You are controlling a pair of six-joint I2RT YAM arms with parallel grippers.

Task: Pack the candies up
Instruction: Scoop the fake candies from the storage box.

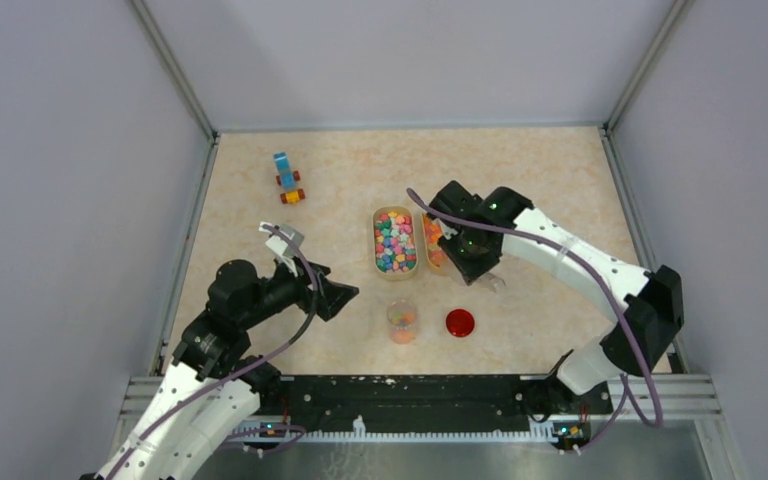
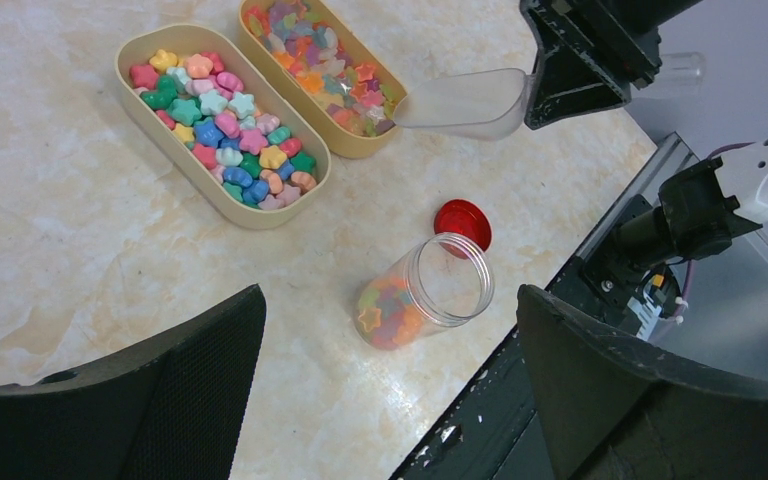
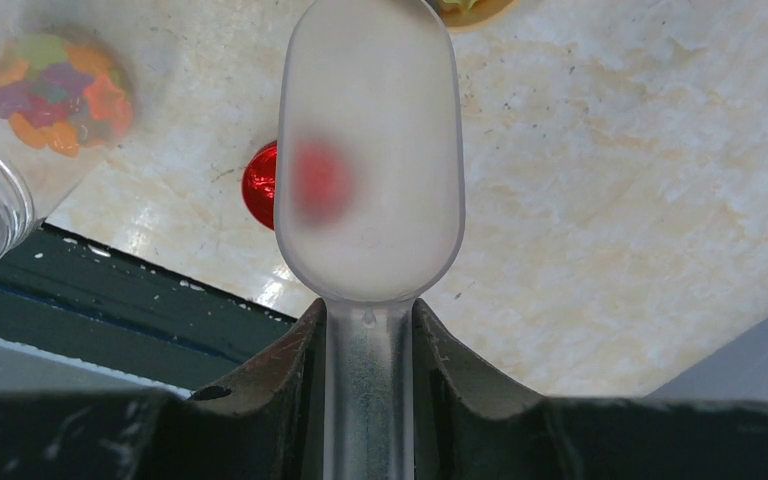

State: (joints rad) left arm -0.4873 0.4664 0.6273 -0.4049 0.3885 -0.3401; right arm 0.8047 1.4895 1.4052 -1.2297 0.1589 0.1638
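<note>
The candies (image 2: 225, 130) fill two trays (image 2: 175, 160) on the tabletop (image 2: 50, 250). A few lie in the open jar (image 2: 400, 310), with its lid (image 2: 463, 222) just beside it. The right gripper (image 3: 370, 335) pinches the handle of an empty scoop (image 3: 368, 150) at the right tray's near end. The left gripper (image 2: 390, 300) is spread wide and holds nothing. Scooping seems to be the step in hand. Next, the scoop must dig into a tray, then tip over the jar's mouth.
</note>
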